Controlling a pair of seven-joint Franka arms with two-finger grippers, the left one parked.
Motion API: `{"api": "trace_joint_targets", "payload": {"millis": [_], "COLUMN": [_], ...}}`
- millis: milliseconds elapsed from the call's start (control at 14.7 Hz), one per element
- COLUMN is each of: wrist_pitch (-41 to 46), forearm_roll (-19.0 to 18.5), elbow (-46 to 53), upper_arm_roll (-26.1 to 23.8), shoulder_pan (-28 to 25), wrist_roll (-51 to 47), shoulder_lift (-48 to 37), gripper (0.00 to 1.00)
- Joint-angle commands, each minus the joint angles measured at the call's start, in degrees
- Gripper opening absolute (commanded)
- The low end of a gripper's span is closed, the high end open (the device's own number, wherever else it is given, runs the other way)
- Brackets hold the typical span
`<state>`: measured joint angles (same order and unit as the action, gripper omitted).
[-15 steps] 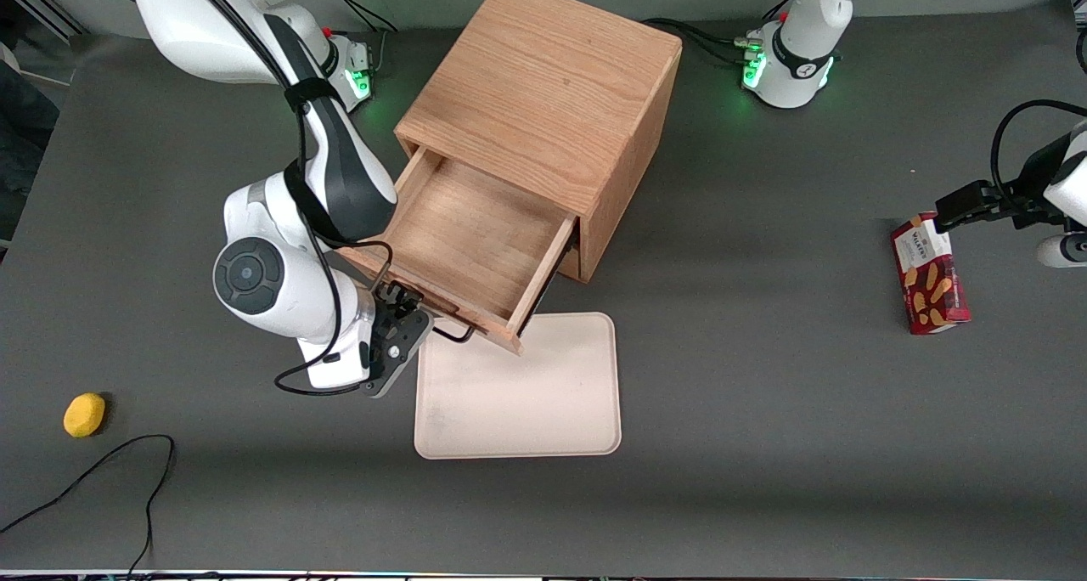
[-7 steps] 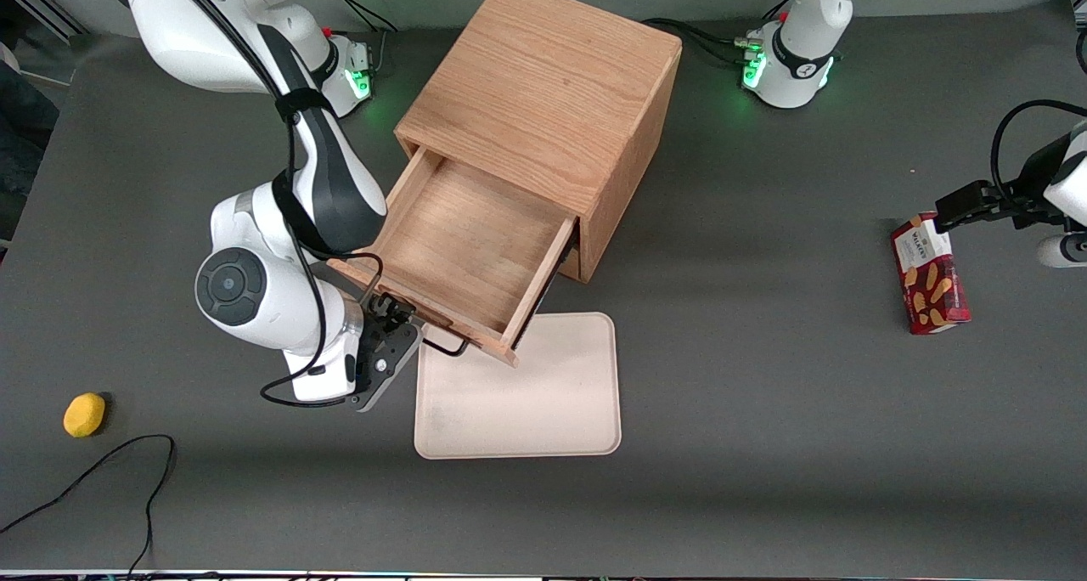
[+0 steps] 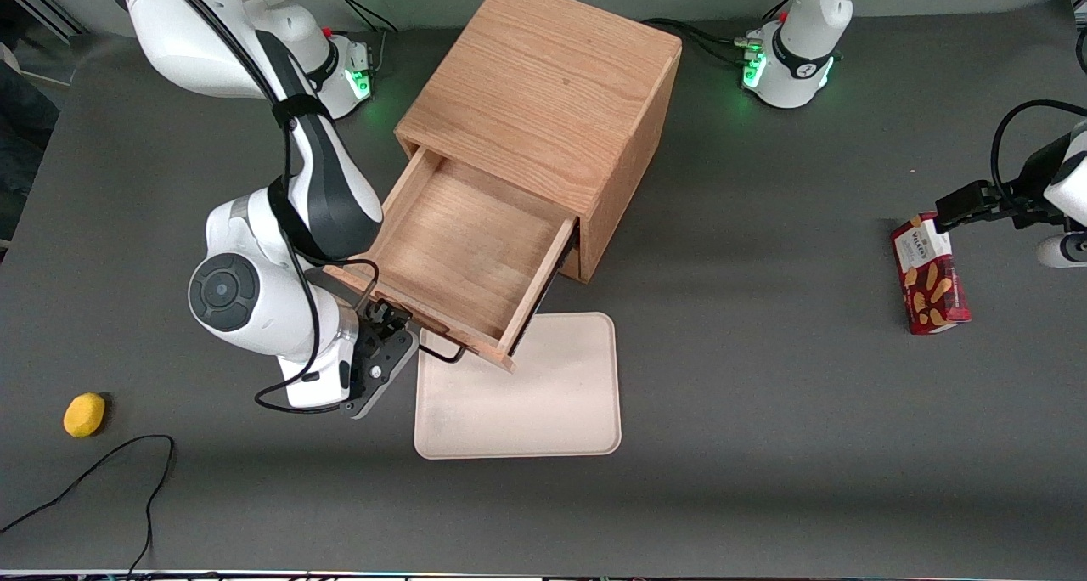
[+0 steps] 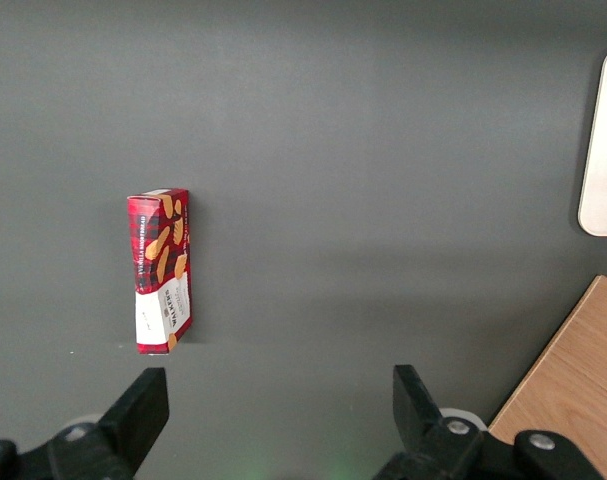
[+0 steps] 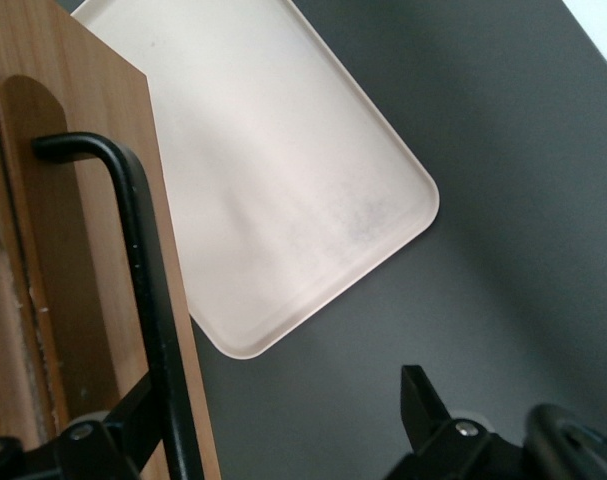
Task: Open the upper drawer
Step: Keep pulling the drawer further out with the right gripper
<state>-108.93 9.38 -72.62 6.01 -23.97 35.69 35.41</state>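
- Drawer status: we find the upper drawer point(image 3: 463, 254) pulled well out of the wooden cabinet point(image 3: 543, 97), its bare oak floor exposed and nothing inside it.
- The drawer's front panel overhangs the edge of the beige tray point(image 3: 518, 390), which lies flat on the dark table point(image 3: 764, 437), nearer the front camera than the cabinet.
- We place the gripper point(image 3: 392, 324) at the drawer front, beside the working-arm end of the thin black handle point(image 3: 443, 353).
- In the right wrist view the handle point(image 5: 148, 290) runs past one finger point(image 5: 108, 440), while the other finger point(image 5: 428, 415) stands well apart from it; we judge the jaws spread, with one finger just beside the bar and no clamp on it.
- A yellow ball-like object point(image 3: 84, 414) sits near a black cable point(image 3: 102, 471) toward the working arm's end of the table.
- A red biscuit box point(image 3: 928, 273) lies flat toward the parked arm's end.
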Motion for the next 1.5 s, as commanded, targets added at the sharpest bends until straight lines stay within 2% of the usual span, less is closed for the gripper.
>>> {"api": "trace_joint_targets", "payload": {"millis": [0,817,1429], "wrist_pitch": [-0.8,-2.6,3.3], "forearm_roll": [0.8,0.7,0.8], "elbow": [2.5,3.5,4.0], "upper_arm_roll": [-0.5,-0.5,-0.3], "shoulder_pan": [1.0,1.9,3.0], "wrist_roll": [1.9,3.2,2.9], "shoulder_lift": [1.9,3.4,-1.0], "gripper": [1.00,1.00,1.00]}}
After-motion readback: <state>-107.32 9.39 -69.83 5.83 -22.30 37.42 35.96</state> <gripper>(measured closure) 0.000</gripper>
